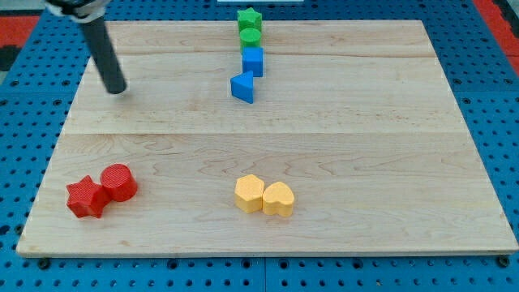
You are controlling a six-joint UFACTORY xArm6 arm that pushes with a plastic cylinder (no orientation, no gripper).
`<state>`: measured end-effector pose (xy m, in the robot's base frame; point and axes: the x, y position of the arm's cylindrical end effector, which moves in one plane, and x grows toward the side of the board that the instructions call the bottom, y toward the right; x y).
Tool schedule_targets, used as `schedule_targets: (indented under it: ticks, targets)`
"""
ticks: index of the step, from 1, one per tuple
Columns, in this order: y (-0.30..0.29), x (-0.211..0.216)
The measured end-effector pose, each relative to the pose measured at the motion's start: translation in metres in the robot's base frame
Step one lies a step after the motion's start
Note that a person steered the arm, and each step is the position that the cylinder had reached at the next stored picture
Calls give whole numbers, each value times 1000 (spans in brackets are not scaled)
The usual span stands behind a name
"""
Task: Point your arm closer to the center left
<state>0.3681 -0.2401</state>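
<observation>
My tip (117, 89) rests on the wooden board (340, 138) near its left edge, in the upper left part of the view. It touches no block. A green star block (248, 18), a green cylinder (250, 36), a blue cube (253, 60) and a blue triangle block (242, 87) form a line at the view's top centre, well to the right of the tip. A red star block (84, 198) and a red cylinder (118, 182) sit together at the lower left, below the tip. A yellow hexagon block (250, 193) and a yellow heart block (279, 199) sit together at the bottom centre.
The board lies on a blue pegboard surface (24, 122) that surrounds it on all sides. A red area (16, 20) shows at the view's top left corner.
</observation>
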Motion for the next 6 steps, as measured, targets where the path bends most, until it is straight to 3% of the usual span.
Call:
schedule_targets:
  ticks: [1,6]
  targets:
    - [-25,36]
    - [-26,64]
